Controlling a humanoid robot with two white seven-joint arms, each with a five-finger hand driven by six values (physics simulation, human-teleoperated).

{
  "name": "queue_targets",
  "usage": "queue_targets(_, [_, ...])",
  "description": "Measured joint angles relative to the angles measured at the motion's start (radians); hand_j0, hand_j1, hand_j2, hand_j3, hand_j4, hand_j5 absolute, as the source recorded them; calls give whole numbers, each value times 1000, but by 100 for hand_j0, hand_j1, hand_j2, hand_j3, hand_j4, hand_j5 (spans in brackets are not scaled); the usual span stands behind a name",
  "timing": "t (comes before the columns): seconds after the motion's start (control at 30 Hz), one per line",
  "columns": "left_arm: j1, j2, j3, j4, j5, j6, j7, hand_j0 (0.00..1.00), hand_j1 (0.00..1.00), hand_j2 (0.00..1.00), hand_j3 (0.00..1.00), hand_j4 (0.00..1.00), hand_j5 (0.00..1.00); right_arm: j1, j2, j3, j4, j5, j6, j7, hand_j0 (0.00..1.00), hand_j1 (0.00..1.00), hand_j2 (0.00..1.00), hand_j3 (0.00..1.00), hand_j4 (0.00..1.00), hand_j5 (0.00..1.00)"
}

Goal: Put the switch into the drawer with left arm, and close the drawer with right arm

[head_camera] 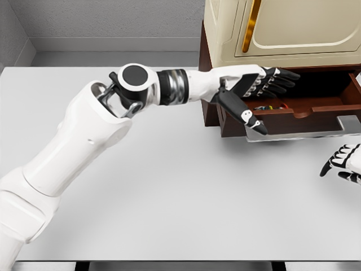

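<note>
We recorded the left arm reaching from the lower left across the desk [169,192] toward the open drawer [316,110]; the left robot hand [265,84] sat above the drawer's left part, fingers [282,79] extended and spread toward the right, thumb [248,116] pointing down over the front left corner; we saw nothing held in it, so we logged it as released and empty. Inside the drawer, just below the fingertips, we noted a small object with red, yellow and dark parts [265,106] lying on the drawer floor; we took this to be the switch, though it was too small for us to make out detail; it lay apart from the fingers, not gripped. The drawer was pulled out from the dark brown base of a cabinet [293,28] with cream-coloured upper doors and a gold handle [252,25]; its front edge carried a grey metal handle [338,124]. The right robot hand [344,161] showed at the right edge, resting low over the desk below the drawer front, fingers loosely relaxed and holding nothing; it was near the drawer handle but not touching it.
</note>
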Motion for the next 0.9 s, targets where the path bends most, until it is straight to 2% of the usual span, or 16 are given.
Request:
queue_targets(0.07, [8, 39, 9, -86, 14, 0, 0, 100, 100, 100, 100, 100, 100, 0, -13, 1, 1, -7, 0, 0, 55, 55, 55, 55, 55, 55])
queue_targets(0.13, [6, 106, 15, -179, 69, -14, -1, 100, 100, 100, 100, 100, 100, 0, -31, 1, 1, -14, 0, 0, 55, 55, 55, 55, 55, 55])
queue_targets(0.27, [69, 203, 23, -252, 126, -215, -23, 100, 100, 100, 100, 100, 100, 0, -62, 2, -2, -35, 0, 0, 55, 55, 55, 55, 55, 55])
queue_targets(0.33, [149, 262, 37, -264, 134, -408, -38, 100, 100, 100, 100, 100, 100, 0, -84, 16, -3, -58, 0, 0, 55, 55, 55, 55, 55, 55])
queue_targets(0.47, [264, 387, 97, -274, 142, -820, -49, 100, 100, 100, 100, 100, 100, 0, -117, 39, -7, -94, 0, 2, 54, 54, 54, 54, 54, 54])
queue_targets(0.53, [350, 449, 134, -276, 136, -949, -51, 100, 100, 100, 100, 100, 100, -1, -123, 43, -13, -100, 0, 4, 53, 53, 53, 53, 53, 53])
queue_targets(0.57, [423, 479, 166, -276, 116, -988, -51, 100, 100, 100, 100, 100, 100, -2, -124, 43, -17, -103, 0, 6, 53, 53, 53, 53, 53, 53])
queue_targets(0.6, [528, 502, 219, -274, 85, -1014, -52, 100, 100, 100, 100, 100, 100, -4, -125, 42, -22, -103, 0, 8, 53, 53, 53, 53, 53, 53])
queue_targets(0.67, [727, 525, 376, -254, -49, -1050, -52, 100, 100, 100, 100, 100, 100, -10, -126, 39, -28, -103, 0, 11, 53, 53, 53, 53, 53, 53])
queue_targets(0.7, [752, 532, 449, -227, -105, -1062, -53, 100, 100, 100, 100, 100, 100, -17, -127, 38, -30, -105, 0, 12, 53, 53, 53, 53, 53, 53])
queue_targets(0.77, [756, 535, 544, -144, -169, -1073, -53, 100, 100, 100, 100, 100, 100, -22, -127, 37, -33, -105, 0, 14, 53, 53, 53, 53, 53, 53])
queue_targets(0.83, [776, 527, 594, -56, -205, -1079, -53, 100, 100, 100, 100, 100, 100, -33, -126, 37, -34, -92, 0, 19, 53, 53, 53, 53, 53, 53])
queue_targets(0.9, [769, 516, 621, 52, -224, -1082, -53, 100, 100, 100, 100, 100, 100, -32, -125, 35, -37, -93, 0, 21, 53, 53, 53, 53, 53, 53])
